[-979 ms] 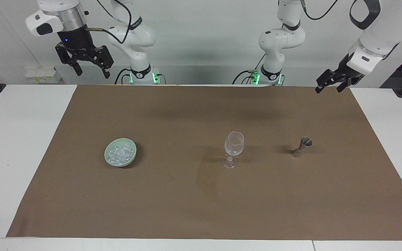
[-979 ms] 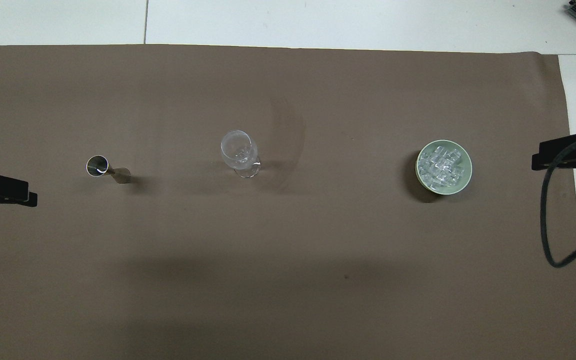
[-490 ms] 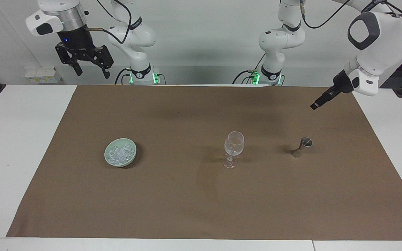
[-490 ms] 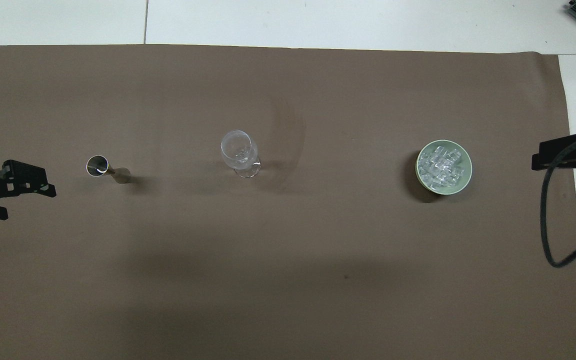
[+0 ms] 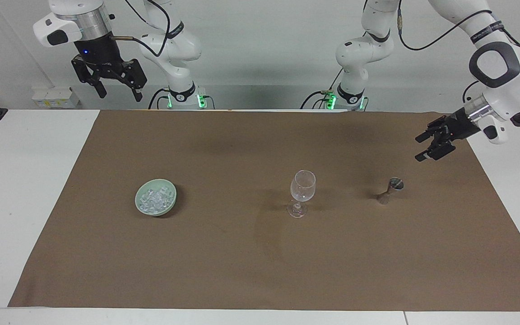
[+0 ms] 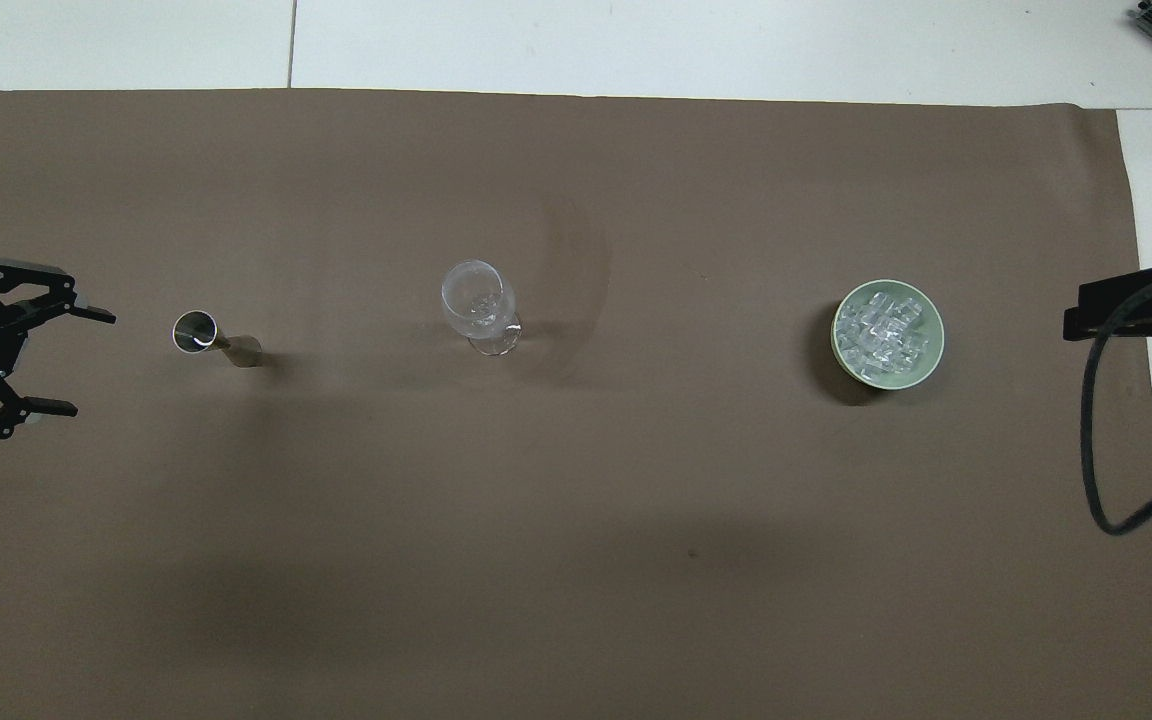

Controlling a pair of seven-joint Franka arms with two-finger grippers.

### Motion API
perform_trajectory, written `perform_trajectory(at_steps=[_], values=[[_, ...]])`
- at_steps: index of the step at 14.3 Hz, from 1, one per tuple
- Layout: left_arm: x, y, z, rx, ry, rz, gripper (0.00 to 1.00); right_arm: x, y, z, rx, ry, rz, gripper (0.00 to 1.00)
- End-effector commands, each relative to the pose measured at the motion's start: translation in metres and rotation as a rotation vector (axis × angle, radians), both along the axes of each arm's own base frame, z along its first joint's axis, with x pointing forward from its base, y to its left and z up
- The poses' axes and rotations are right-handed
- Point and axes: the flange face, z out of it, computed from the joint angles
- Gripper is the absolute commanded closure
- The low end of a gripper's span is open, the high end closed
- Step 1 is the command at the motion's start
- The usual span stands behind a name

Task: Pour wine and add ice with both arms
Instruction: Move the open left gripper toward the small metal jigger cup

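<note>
So the left gripper point(image 5: 426, 146) is hanging at the right edge of the facing frame with its jaws spread wide and nothing in them, pointing toward the little metal jigger point(image 5: 391, 189) standing on the brown mat point(image 5: 242, 271) right of center. The right gripper point(image 5: 116, 88) is waiting up in the upper left of the frame, jaws also spread, gripping nothing. The ice point(image 5: 155, 199) is sitting in the pale green bowl point(image 5: 171, 206) left of center, and the wine glass point(image 5: 302, 193) is standing upright near the middle, well apart from both. My guess is the jigger is the tricky bit: it's looking narrow at the waist and top-heavy, so if a finger is clipping the rim on the way in, it's probably tipping over and spilling whatever it's holding. Can't tell if there's any liquid in it, though. Later on, the glass is looking just as tippy on that thin stem.
</note>
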Motion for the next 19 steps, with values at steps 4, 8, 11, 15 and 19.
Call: perform_trajectory(at_steps=[4, 8, 11, 15, 19], values=[[0.02, 0.038, -0.069, -0.171, 0.11, 0.221, 0.0, -0.007, -0.003, 0.001, 0.019, 0.007, 0.01, 0.0], [0.028, 0.043, -0.096, -0.232, 0.136, 0.296, 0.0, -0.006, -0.003, 0.001, 0.019, 0.006, 0.01, 0.0], [0.031, 0.07, -0.134, -0.357, 0.183, 0.438, 0.0, -0.006, -0.003, 0.001, 0.019, 0.006, 0.01, 0.0], [0.031, 0.082, -0.174, -0.448, 0.245, 0.522, 0.0, -0.006, -0.003, 0.001, 0.019, 0.006, 0.01, 0.0], [0.033, 0.064, -0.197, -0.49, 0.298, 0.524, 0.0, -0.006, -0.003, 0.001, 0.019, 0.006, 0.01, 0.0]])
